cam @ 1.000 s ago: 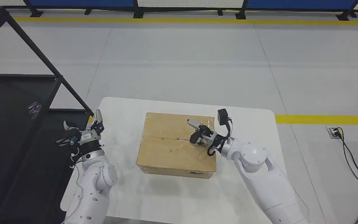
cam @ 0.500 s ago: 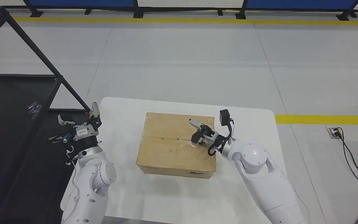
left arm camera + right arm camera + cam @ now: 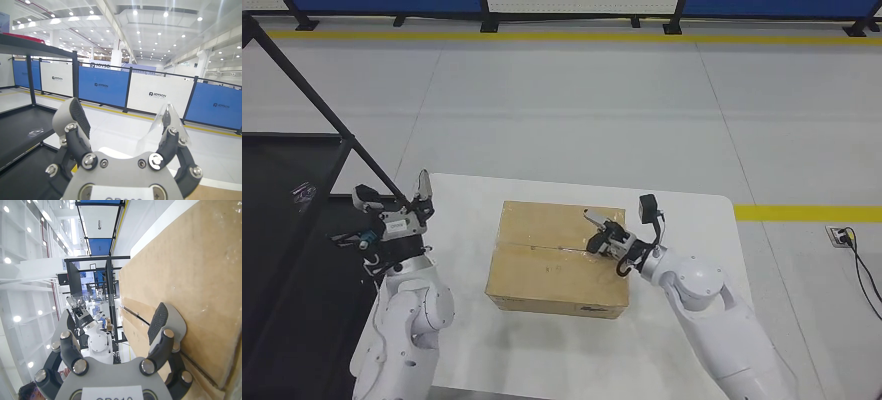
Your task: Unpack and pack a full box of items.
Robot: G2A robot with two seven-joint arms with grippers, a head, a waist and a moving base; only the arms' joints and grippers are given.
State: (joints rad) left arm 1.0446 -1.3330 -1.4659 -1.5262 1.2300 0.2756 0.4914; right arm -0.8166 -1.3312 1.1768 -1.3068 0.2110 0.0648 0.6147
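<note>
A closed cardboard box [image 3: 557, 258] sits in the middle of a white table [image 3: 472, 340], its top flaps meeting along a seam. The right gripper [image 3: 594, 230] is over the right end of that seam. The left gripper [image 3: 395, 196] is held up with its fingers spread by the table's far left corner, beside a black rack [image 3: 292, 200].

Left gripper [image 3: 121, 113] is raised at the far left, spread wide; right gripper [image 3: 598, 232] sits mid-scene, likewise spread wide.

Glossy white arms [image 3: 412, 312] — grey claws [image 3: 122, 112] with silver screws [image 3: 88, 161], ribbed black pads [image 3: 80, 117].
</note>
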